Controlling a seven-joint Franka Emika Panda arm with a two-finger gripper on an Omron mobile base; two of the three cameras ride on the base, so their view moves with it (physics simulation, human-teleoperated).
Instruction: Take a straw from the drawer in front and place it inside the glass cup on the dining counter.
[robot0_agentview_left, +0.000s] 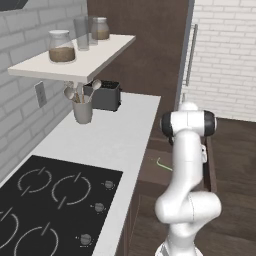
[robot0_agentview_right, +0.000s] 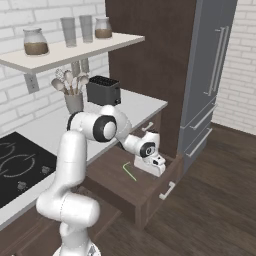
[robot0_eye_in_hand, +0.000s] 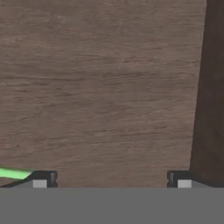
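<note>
The drawer (robot0_agentview_right: 159, 192) stands pulled out below the counter, its brown floor (robot0_eye_in_hand: 109, 87) close under the hand camera. The green straw (robot0_agentview_right: 129, 171) lies flat on that floor, also seen past the arm (robot0_agentview_left: 161, 164). My gripper (robot0_agentview_right: 159, 169) hangs low inside the drawer, just right of the straw. In the hand view the gripper (robot0_eye_in_hand: 111, 179) is open, nothing between its fingertips (robot0_eye_in_hand: 41, 179). One end of the straw (robot0_eye_in_hand: 13, 173) shows outside the left tip. The glass cup and the dining counter are out of view.
A white counter (robot0_agentview_left: 115, 135) carries a black cooktop (robot0_agentview_left: 50, 200), a grey utensil holder (robot0_agentview_left: 82, 109) and a dark toaster (robot0_agentview_right: 103, 90). A shelf (robot0_agentview_right: 75, 50) with jars and glasses hangs above. A tall grey fridge (robot0_agentview_right: 210, 75) stands right of the drawer.
</note>
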